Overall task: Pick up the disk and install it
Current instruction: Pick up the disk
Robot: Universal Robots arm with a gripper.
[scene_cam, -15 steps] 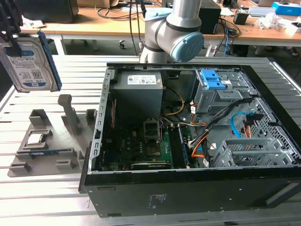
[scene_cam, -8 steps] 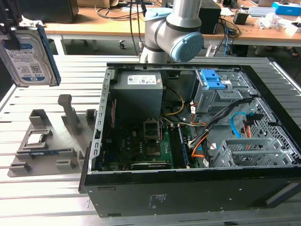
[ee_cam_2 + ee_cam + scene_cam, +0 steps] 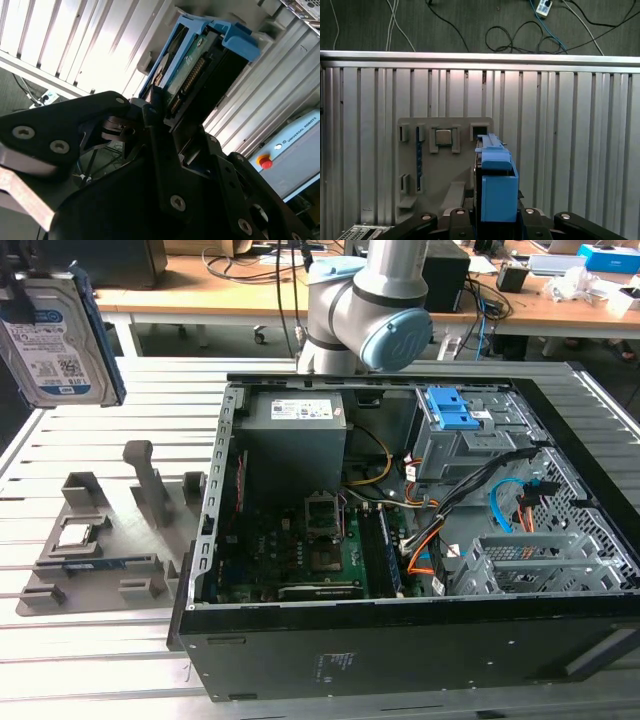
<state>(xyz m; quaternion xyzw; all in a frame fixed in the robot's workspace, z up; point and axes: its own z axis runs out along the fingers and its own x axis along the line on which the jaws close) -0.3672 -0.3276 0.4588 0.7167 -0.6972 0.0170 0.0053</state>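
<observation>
The disk (image 3: 58, 345), a silver hard drive with a white-and-blue label and blue rails, hangs in the air at the exterior view's upper left, well above the table and left of the computer case. My gripper (image 3: 159, 114) is shut on it, its black fingers (image 3: 457, 216) clamping the flat sides. In the first wrist view the disk (image 3: 496, 182) is seen edge-on, with its blue rail over the grey fixture. In the second wrist view the disk (image 3: 192, 67) shows its circuit board and connector.
An open computer case (image 3: 215, 540) lies on the slatted aluminium table (image 3: 100, 670). Inside are a grey bay with a blue latch (image 3: 452, 420) and a metal cage (image 3: 530, 560). A grey fixture (image 3: 90, 560) holds a processor chip (image 3: 78, 534). The arm's base (image 3: 365, 315) stands behind the case.
</observation>
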